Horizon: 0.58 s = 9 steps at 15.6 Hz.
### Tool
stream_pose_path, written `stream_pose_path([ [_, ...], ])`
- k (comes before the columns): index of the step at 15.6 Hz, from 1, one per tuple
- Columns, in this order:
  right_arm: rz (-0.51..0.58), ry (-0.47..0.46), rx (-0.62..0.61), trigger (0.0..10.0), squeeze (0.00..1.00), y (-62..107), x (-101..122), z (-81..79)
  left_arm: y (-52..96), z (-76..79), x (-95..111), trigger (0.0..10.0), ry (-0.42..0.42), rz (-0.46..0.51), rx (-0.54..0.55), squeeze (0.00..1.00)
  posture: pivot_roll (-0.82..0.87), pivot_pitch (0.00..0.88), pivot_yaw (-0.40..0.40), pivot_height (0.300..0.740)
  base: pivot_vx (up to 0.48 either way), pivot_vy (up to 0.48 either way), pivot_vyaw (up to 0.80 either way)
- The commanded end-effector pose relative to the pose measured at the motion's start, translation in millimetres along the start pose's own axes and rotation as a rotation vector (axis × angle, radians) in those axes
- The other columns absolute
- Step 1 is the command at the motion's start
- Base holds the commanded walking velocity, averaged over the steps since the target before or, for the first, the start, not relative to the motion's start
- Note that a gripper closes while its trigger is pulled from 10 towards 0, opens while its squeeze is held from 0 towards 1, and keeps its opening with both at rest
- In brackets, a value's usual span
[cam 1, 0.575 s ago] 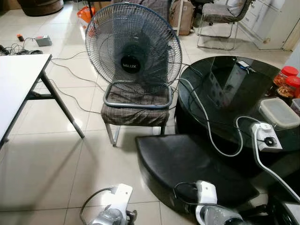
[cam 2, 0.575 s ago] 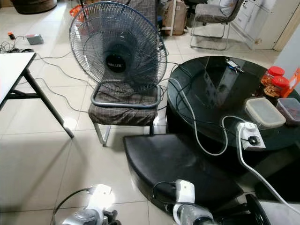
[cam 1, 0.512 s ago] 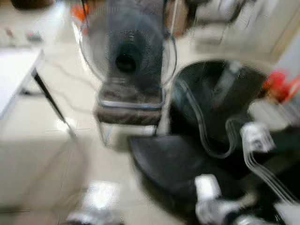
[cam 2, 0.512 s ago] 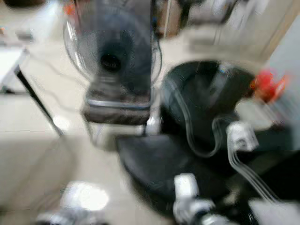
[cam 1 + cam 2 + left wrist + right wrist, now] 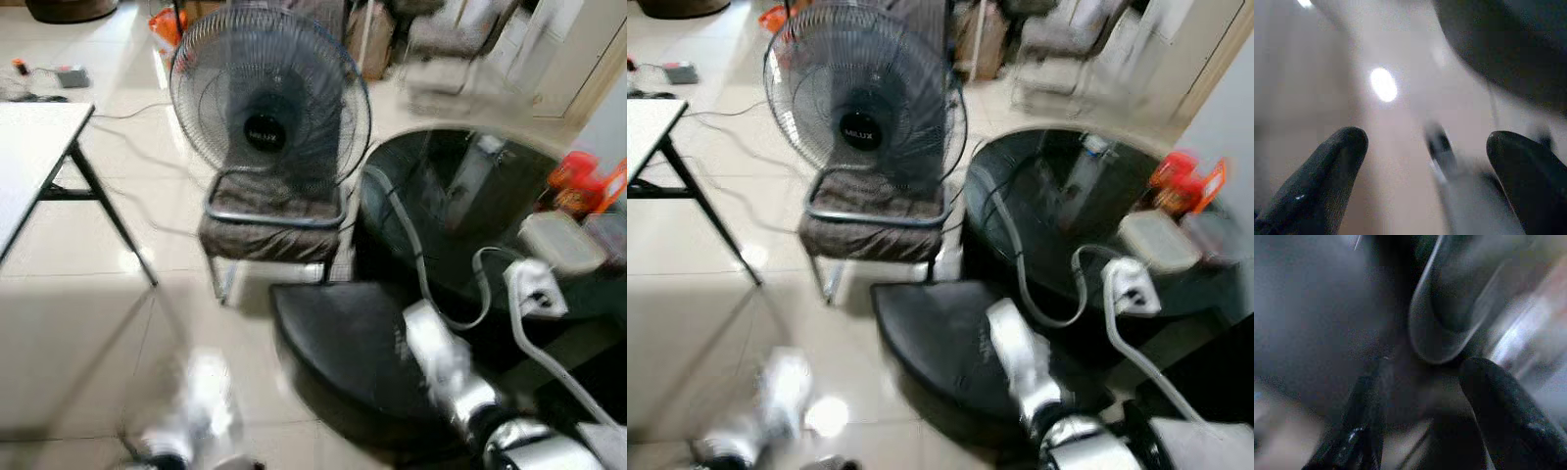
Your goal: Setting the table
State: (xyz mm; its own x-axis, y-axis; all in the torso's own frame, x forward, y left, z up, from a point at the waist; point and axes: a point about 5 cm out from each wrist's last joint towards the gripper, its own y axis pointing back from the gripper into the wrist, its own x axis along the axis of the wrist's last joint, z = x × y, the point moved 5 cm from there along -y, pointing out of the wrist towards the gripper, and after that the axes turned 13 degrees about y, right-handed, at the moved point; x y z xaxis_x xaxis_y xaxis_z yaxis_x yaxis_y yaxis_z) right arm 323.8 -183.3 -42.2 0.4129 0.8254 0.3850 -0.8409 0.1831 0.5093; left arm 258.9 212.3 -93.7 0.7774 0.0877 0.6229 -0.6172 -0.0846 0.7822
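A round black glass table (image 5: pixel 460 196) stands at the right. On it are a clear lidded container (image 5: pixel 560 242), red-lidded jars (image 5: pixel 573 176) and a white power strip (image 5: pixel 534 287) with its cable. My right arm (image 5: pixel 451 372) reaches forward over a low black seat (image 5: pixel 333 333). My left arm (image 5: pixel 186 421) hangs blurred above the floor tiles. In the left wrist view the left gripper (image 5: pixel 1425 166) is open over the pale floor with nothing between its fingers. The right gripper (image 5: pixel 1425 431) is open over a dark, blurred surface.
A large fan (image 5: pixel 269 108) rests on a padded chair (image 5: pixel 269 230) straight ahead. A white table (image 5: pixel 29 147) with black legs stands at the left. Cables trail over the floor tiles. Another chair (image 5: pixel 441 39) and boxes stand at the back.
The view has swung a little to the right and is blurred. My right arm has risen forward over the black seat. My left arm has shifted to the left.
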Motion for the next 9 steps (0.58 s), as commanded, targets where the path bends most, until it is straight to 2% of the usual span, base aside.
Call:
stream_pose_path([
  [1, 0.222, 0.127, -0.125, 10.0, 0.0, 2.7, 34, 23.5, 4.9, 6.0, 43, 10.0, 0.019, 0.16, -0.033, 0.0, -0.03, 0.017, -0.007, 0.74, 0.0, 0.0, 0.0],
  [2, 0.242, -0.066, -0.049, 10.0, 0.0, 2.7, 38, 29.6, 19.3, 10.4, 72, 10.0, 0.043, 0.273, -0.066, 0.0, -0.02, 0.03, -0.04, 0.74, 0.0, 0.0, 0.0],
  [3, 0.288, -0.458, 0.07, 10.0, 0.0, 6.5, 54, 44.6, 50.2, 13.3, 111, 10.0, 0.115, 0.447, -0.11, 0.0, -0.01, 0.034, -0.037, 0.74, 0.0, 0.0, 0.0],
  [4, 0.457, -0.795, -0.067, 10.0, 0.0, 28.2, 82, 95.7, 94.3, 12.1, 148, 10.0, 0.136, 0.637, -0.13, 0.0, 0.0, 0.05, -0.037, 0.74, 0.0, 0.0, 0.0],
  [5, 0.524, -0.873, -0.097, 10.0, 0.0, 43.4, 93, 109.9, 116.7, 15.4, 161, 10.0, 0.09, 0.716, -0.138, 0.0, 0.02, 0.054, -0.05, 0.74, 0.0, 0.0, 0.0],
  [6, 0.693, -0.725, -0.04, 10.0, 0.0, 77.3, 121, 114.6, 152.4, 16.6, 178, 10.0, 0.039, 0.787, -0.118, 0.0, 0.01, 0.052, -0.057, 0.74, 0.0, 0.0, 0.0],
  [7, 0.734, -0.622, -0.059, 10.0, 0.03, 87.1, 123, 119.2, 167.6, 21.3, 199, 10.0, 0.017, 0.839, -0.104, 0.0, 0.01, 0.049, -0.063, 0.74, 0.0, 0.0, 0.8],
  [8, 0.765, -0.603, -0.077, 10.0, 0.24, 93.7, 127, 129.0, 177.0, 27.0, 216, 10.0, -0.049, 0.896, -0.1, 0.0, 0.0, 0.041, -0.051, 0.74, 0.0, 0.0, 0.8],
  [9, 0.772, -0.594, -0.098, 10.0, 0.45, 95.8, 128, 136.1, 174.5, 26.9, 218, 10.0, -0.055, 0.902, -0.09, 0.0, -0.01, 0.028, -0.043, 0.74, 0.0, 0.0, 0.8],
])
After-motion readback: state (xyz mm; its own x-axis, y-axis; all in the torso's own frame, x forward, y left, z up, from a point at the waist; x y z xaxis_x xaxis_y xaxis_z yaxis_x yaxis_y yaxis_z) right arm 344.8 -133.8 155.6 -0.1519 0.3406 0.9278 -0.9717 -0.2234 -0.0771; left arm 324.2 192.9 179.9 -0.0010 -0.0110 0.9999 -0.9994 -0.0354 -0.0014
